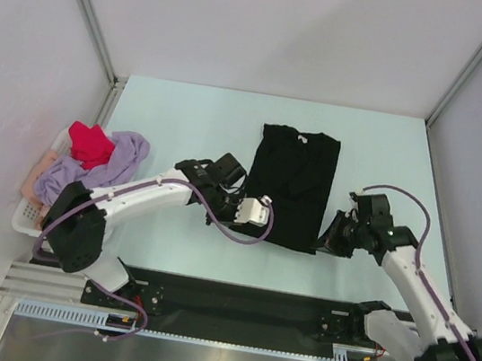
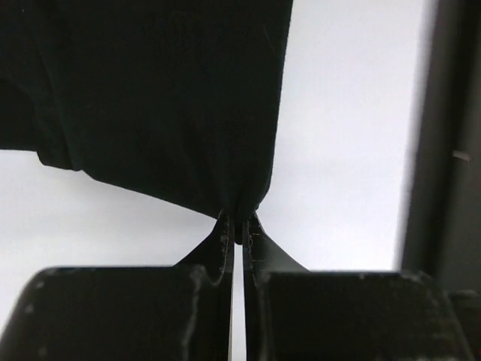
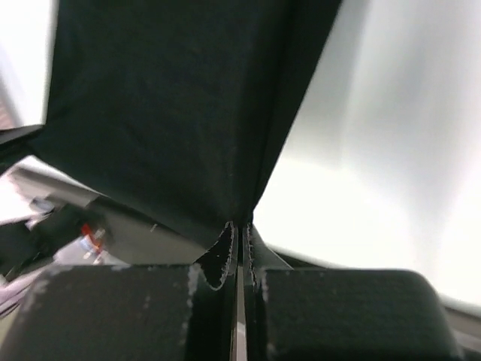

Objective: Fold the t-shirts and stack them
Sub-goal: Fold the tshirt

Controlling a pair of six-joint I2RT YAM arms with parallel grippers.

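Note:
The black t-shirt [image 1: 293,186] lies on the table as a long strip, collar at the far end. My left gripper [image 1: 259,212] is shut on its near left corner. In the left wrist view a pinch of the black cloth [image 2: 165,98] sits between the closed tips of the left gripper [image 2: 239,226]. My right gripper [image 1: 327,239] is shut on the near right corner; in the right wrist view the black shirt [image 3: 165,113] runs up from the closed right gripper [image 3: 240,229]. A red t-shirt [image 1: 91,142], a lavender one [image 1: 111,166] and a pale pink one [image 1: 38,173] are heaped at the left.
A white lattice basket [image 1: 29,217] stands at the table's left edge under the heap of shirts. White walls with metal posts close in the table on three sides. A black base rail [image 1: 241,303] runs along the near edge.

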